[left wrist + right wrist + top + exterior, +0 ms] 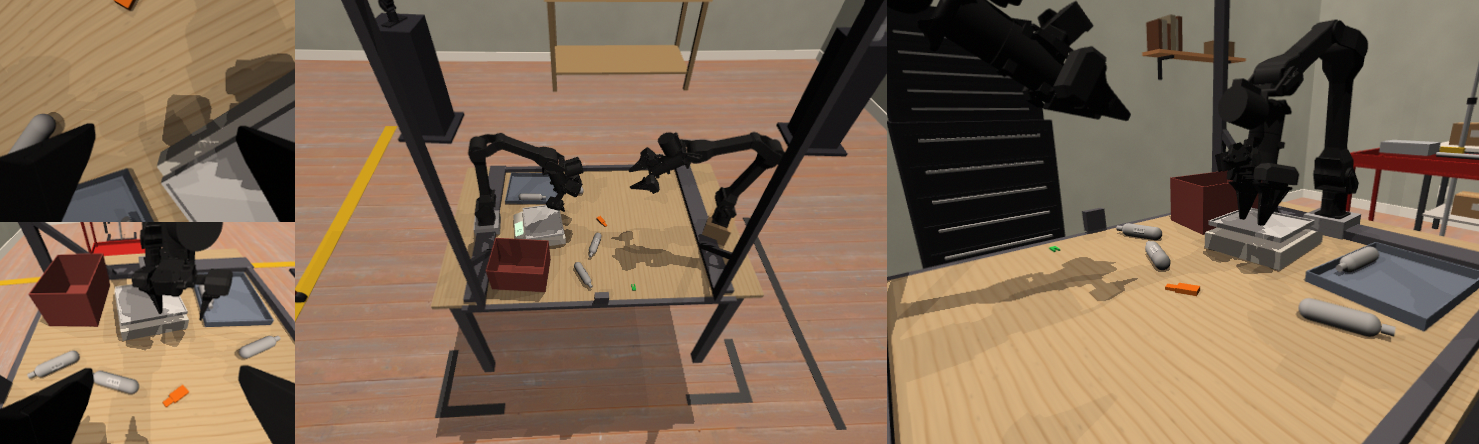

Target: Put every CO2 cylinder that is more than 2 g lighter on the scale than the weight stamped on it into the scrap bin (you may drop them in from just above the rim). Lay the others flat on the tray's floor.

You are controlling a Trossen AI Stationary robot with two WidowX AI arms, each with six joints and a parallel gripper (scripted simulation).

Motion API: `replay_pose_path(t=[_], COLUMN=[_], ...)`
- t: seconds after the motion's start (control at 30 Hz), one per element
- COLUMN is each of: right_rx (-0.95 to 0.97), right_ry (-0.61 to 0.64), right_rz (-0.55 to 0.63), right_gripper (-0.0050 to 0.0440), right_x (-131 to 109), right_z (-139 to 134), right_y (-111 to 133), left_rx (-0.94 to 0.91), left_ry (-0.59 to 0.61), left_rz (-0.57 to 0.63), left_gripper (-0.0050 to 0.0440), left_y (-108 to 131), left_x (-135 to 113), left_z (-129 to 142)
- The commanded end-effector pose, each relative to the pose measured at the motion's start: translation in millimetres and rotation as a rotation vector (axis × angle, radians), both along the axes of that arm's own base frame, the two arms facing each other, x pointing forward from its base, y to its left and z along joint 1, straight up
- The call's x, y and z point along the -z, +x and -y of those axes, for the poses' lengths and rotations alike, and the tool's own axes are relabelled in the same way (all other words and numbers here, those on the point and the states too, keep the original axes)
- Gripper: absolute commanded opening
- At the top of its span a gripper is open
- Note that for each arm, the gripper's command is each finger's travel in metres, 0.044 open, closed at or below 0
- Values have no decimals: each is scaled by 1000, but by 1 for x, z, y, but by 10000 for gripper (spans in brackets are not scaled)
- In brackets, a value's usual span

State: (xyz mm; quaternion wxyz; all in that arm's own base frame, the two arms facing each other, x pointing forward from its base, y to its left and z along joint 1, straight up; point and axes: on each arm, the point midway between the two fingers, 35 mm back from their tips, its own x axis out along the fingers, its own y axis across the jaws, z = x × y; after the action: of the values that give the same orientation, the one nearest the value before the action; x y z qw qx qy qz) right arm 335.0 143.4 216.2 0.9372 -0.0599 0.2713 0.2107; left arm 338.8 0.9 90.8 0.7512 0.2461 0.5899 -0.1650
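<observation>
Left hand spread over the scale edge; next cylinder to be fetched for weighing.
The left hand point(565, 200) point(1252, 220) point(166, 132) point(179, 316) is spread, nothing pinched. Below it, the scale point(542, 220) point(1262, 245) point(213, 188) point(153, 326) carries no cylinder. One cylinder point(531, 197) point(1359, 259) lies flat in the tray point(507, 202) point(1367, 300) point(101, 198) point(238, 323); outside it, the middle one of three cylinders looks the likely next pick. Its body should be straddled squarely at mid-length, then lowered level onto the pan and released before reading; rolling is the risk. Two stamped cylinders, this one among them, lie farther off, nearer the scrap bin point(517, 277) point(1187, 204) point(69, 308), their stamps too small to read. The right hand point(631, 179) point(165, 374) is spread and best kept back.
</observation>
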Motion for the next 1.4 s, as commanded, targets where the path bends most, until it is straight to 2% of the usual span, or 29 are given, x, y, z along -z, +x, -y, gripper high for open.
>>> replay_pose_path(t=[0.0,0.1,0.2,0.47,0.67,1.13,1.27,1.37], right_rx=[-54,-94,-124,-150,-150,-148,-148,-148], right_ry=[7,7,7,7,7,7,7,7], right_rz=[21,20,19,18,18,18,18,18], right_gripper=[440,440,440,440,440,440,440,440], right_x=[-8,-2,4,10,9,8,8,8], right_z=[-1,0,1,3,2,2,2,2], right_y=[-46,-74,-94,-110,-109,-108,-108,-108], left_rx=[-15,-51,-103,-183,-218,-217,-178,-73], left_ry=[-69,-136,-173,-217,-238,-241,-221,-183], left_rz=[34,30,44,79,90,90,81,64], left_gripper=[440,440,440,440,440,440,344,272], left_y=[26,37,49,67,74,71,75,76], left_x=[0,7,9,10,12,10,13,15], left_z=[45,84,112,144,158,157,159,162])
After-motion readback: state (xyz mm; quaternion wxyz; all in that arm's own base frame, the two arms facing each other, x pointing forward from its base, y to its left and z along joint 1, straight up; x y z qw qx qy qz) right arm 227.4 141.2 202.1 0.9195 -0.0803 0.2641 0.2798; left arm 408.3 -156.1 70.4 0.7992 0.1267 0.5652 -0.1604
